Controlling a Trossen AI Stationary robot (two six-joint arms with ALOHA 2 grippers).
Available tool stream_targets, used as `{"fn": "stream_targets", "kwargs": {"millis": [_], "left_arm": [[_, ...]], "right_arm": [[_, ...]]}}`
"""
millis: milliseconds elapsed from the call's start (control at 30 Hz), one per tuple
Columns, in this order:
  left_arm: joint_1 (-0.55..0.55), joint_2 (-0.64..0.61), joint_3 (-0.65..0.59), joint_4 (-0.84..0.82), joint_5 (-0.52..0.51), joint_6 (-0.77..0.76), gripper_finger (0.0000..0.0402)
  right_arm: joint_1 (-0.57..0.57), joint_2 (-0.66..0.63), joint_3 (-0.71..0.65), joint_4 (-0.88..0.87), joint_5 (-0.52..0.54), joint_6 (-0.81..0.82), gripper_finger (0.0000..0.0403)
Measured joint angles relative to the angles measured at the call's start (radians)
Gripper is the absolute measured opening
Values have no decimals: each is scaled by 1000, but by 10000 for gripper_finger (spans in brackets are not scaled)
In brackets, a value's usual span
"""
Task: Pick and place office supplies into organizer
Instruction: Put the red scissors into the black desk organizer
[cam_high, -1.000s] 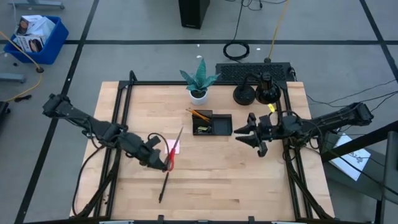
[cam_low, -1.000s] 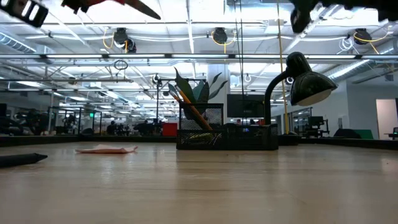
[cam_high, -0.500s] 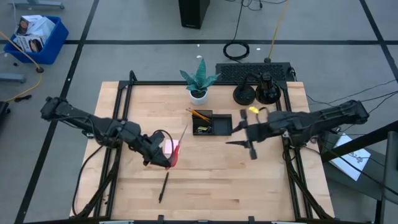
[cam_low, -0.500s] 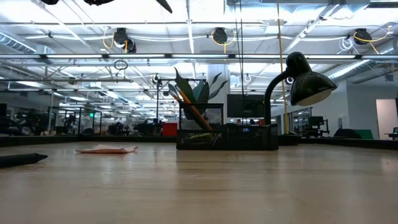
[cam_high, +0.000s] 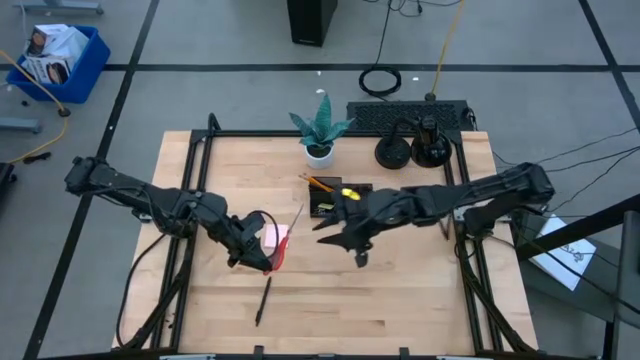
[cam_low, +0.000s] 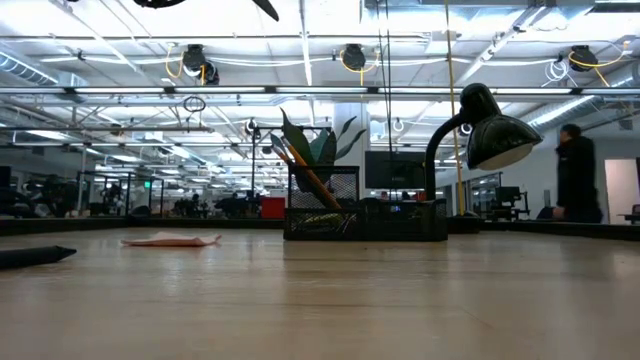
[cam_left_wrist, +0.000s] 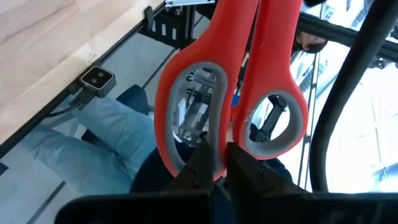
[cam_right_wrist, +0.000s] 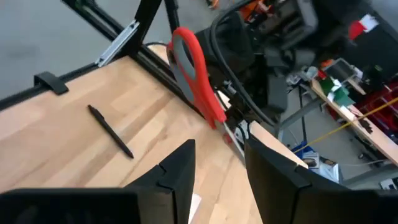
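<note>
High view: we see the left gripper (cam_high: 262, 262) raised over the table's left-middle, its jaws clamped on the red scissors (cam_high: 277, 243), whose blades point up and away toward the organizer (cam_high: 340, 199). In the left wrist view the two fingers (cam_left_wrist: 200, 167) pinch the rim of one handle loop of the scissors (cam_left_wrist: 231, 87), which stand up in front of the camera.

The right gripper (cam_high: 345, 237) reaches across from the right side and hangs just in front of the organizer, near the tip of the scissors. Its jaws stand apart, and in the right wrist view we see nothing between the fingers (cam_right_wrist: 176, 171); that view looks toward the scissors (cam_right_wrist: 196, 71) in the other arm's grip, with a black pen (cam_right_wrist: 110, 130) lying on the wood below.

A pink pad (cam_high: 279, 235) lies flat just beside the left gripper. The pen (cam_high: 262, 301) lies nearer the front edge, apart from both grippers. The organizer sits near the table's middle, toward the back, with orange pencils (cam_high: 321, 184) leaning out of it. A plant (cam_high: 320, 128) stands just behind it, and a lamp (cam_low: 480, 135) to its right.
</note>
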Motion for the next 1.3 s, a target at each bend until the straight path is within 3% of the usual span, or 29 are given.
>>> {"fn": "stream_targets", "kwargs": {"millis": [167, 333, 467, 667, 1300], "left_arm": [[0, 0, 0, 2, 0, 4, 8], [0, 0, 0, 2, 7, 7, 22], [0, 0, 0, 1, 7, 8, 10], [0, 0, 0, -2, 6, 12, 18], [-7, 40, -1, 2, 13, -10, 12]], "right_arm": [[5, 75, 102, -47, -10, -74, 130], [15, 120, 121, -52, -31, -138, 130], [18, 153, 134, -33, -23, -220, 130], [19, 169, 134, 69, -4, -236, 130], [-14, 221, 132, 98, -59, -274, 130]]}}
